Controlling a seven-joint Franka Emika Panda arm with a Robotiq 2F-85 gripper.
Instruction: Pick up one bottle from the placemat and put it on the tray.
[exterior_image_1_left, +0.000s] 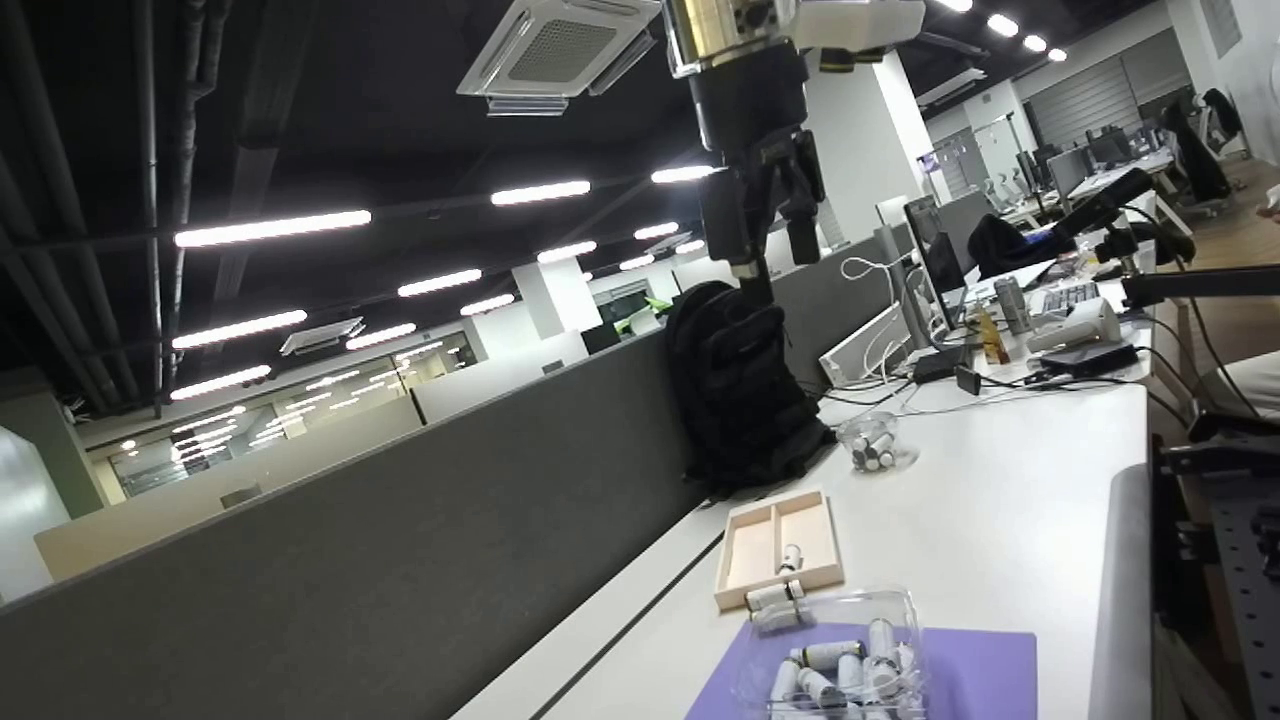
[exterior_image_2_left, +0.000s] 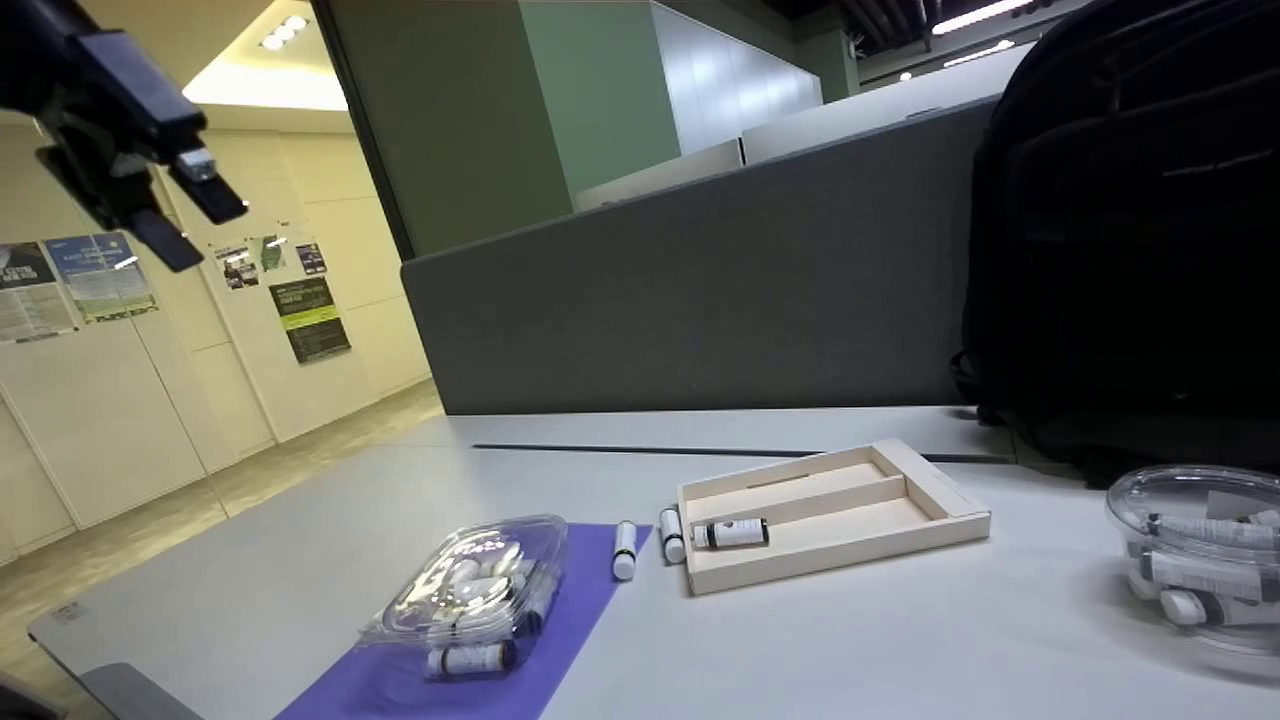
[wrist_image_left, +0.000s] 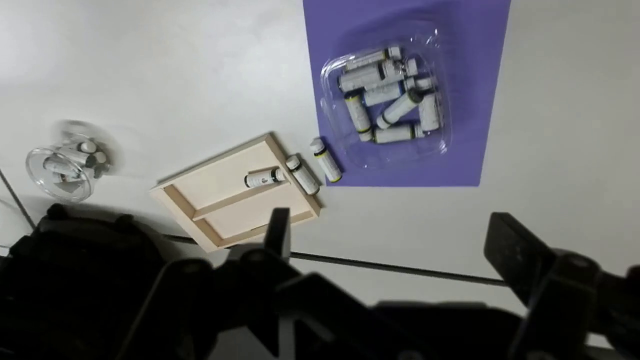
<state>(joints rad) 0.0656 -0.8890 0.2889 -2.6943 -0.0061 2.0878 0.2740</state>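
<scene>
Gripper (wrist_image_left: 390, 237) stood wide, higher than the tray (wrist_image_left: 255, 215). One bottle (wrist_image_left: 262, 178) lay in the tray, a second bottle (wrist_image_left: 303, 175) just outside it, a third bottle (wrist_image_left: 327, 160) beyond, across the edge of the mat (wrist_image_left: 460, 167), boxed bottles (wrist_image_left: 400, 108) farther off. Labels (exterior_image_2_left: 740, 532) were white, print illegible.

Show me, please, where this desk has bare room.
Free: desk between round clear tub and placemat; in the wooden tray, the compartment nearer the gray partition. Crowded: tray to loaded clear box, one bottle by the tray, another at the placemat's edge.
</scene>
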